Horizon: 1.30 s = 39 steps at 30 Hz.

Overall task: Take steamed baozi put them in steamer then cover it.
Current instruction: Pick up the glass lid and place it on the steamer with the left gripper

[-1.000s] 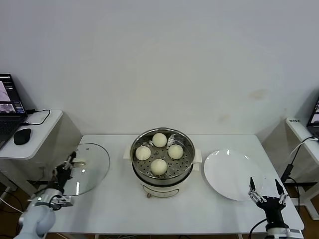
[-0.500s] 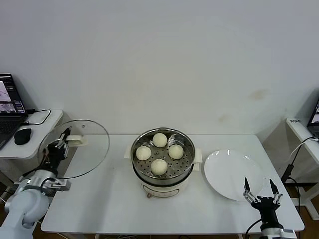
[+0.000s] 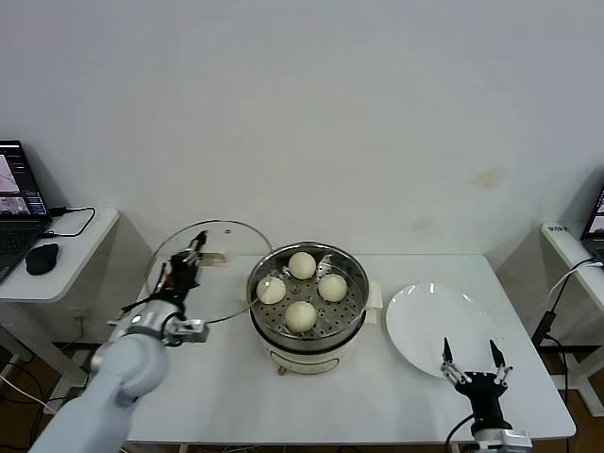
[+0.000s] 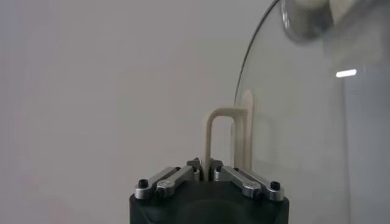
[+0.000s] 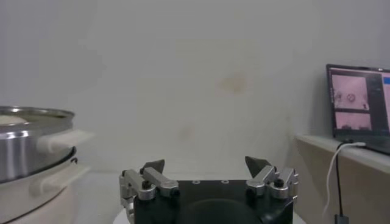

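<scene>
Now: one cover (image 3: 209,269) held aloft, four steamed baozi (image 3: 301,314) in one steamer (image 3: 307,307).

Left end effector (image 3: 193,247) is clamped on the cover's cream handle (image 4: 222,140), holding it tilted at the steamer's 9 o'clock, its rim near the pot's edge. Right end effector (image 3: 472,363) waits at 4 o'clock with its fingers apart, by the near edge of one white plate (image 3: 439,328) on the tabletop (image 3: 226,377).
</scene>
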### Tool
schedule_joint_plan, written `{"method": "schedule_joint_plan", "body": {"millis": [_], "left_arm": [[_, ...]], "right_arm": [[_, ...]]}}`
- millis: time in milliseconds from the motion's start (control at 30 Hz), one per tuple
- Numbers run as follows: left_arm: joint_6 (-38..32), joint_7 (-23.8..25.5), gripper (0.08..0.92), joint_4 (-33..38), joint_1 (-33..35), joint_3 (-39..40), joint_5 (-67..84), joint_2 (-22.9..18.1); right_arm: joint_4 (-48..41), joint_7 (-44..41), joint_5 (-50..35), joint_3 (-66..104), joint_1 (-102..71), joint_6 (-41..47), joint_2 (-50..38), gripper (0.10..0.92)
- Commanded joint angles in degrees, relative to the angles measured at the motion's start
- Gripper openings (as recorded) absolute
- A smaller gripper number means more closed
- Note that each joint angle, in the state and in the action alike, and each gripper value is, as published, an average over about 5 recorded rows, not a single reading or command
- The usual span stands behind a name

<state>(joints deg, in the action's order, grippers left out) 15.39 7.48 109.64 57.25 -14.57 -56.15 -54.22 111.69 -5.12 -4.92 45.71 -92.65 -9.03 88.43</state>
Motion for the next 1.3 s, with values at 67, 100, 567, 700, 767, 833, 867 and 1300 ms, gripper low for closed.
{"method": "schedule_joint_plan", "body": {"millis": [67, 100, 567, 700, 767, 833, 867, 1300], "left_arm": [[12.13, 3.83, 0.15, -4.5, -12.09, 14.66, -2.25, -11.59], [12.65, 4.0, 0.15, -4.85, -12.09, 14.86, -2.84, -12.74], [12.84, 7.43, 0.15, -7.25, -10.34, 15.68, -14.97, -24.48], [12.42, 8.23, 0.15, -7.18, -9.57, 15.95, -17.88, -25.81], [12.11, 8.57, 0.15, -7.1, -8.99, 15.98, -19.48, -26.48], [11.79, 8.94, 0.15, -7.02, -8.36, 15.99, -21.19, -27.12], [11.61, 9.15, 0.15, -6.99, -7.99, 16.0, -22.17, -27.45], [10.19, 10.21, 0.15, -7.92, -4.12, 15.72, -27.28, -28.87]], "right_arm": [[-1.15, 2.19, 7.39, -2.78, 1.18, -0.2, 1.88, 0.823], [-1.28, 2.33, 7.55, -2.9, 1.29, -0.19, 1.9, 0.823], [-1.79, 2.61, 8.25, -3.96, 1.66, -0.18, 1.96, 0.823], [-1.96, 2.58, 8.26, -4.06, 1.65, -0.27, 1.96, 0.822], [-2.02, 2.55, 8.26, -4.1, 1.67, -0.28, 1.95, 0.823], [-2.08, 2.52, 8.26, -4.16, 1.72, -0.29, 1.94, 0.823], [-2.12, 2.5, 8.26, -4.2, 1.75, -0.29, 1.94, 0.823], [-2.7, 2.24, 8.33, -4.63, 1.84, -0.53, 1.89, 0.822]]}}
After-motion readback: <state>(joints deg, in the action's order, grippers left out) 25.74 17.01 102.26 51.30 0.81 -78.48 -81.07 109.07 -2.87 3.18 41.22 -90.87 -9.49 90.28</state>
